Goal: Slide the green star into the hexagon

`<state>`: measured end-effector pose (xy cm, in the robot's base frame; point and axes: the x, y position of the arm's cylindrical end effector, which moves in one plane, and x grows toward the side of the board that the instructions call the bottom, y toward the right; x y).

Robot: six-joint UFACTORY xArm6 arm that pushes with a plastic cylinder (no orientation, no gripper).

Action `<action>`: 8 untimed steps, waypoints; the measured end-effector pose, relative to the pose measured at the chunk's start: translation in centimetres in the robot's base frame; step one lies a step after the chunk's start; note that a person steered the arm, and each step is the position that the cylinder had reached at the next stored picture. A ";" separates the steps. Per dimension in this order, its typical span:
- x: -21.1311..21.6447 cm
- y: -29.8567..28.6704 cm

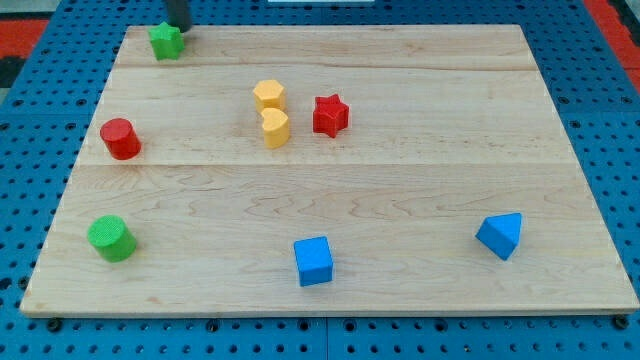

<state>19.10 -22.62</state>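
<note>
Rod: no gripper on it to be released or clenched; my tip [179, 28] sat at the table's [400, 200] top-left corner.
Green star [166, 41]: touching the tip, just to its lower left.
Yellow hexagon [268, 95]: well apart to the lower right, a yellow heart [275, 128] touching below it.
Judgement: the tip stood on the star's upper right, the wrong side; it probably needed to go round it.

You're looking at a pale wooden board [400, 190], visible grain, smooth w/ slight satin sheen. Blocks look like matt moulded plastic, e.g. green plastic star [166, 41], yellow plastic hexagon [268, 95]. Blue perforated base [600, 90] approx. matt; material unclear.
</note>
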 end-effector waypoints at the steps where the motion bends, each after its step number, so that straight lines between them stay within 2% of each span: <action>1: 0.4 -4.7; 2: 5.2 -1.6; 3: 7.3 2.6; 4: 0.6 -0.7; 5: 0.1 -0.9; 6: 1.8 5.5; 7: 7.4 9.7; 8: 7.2 8.7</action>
<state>26.31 -13.88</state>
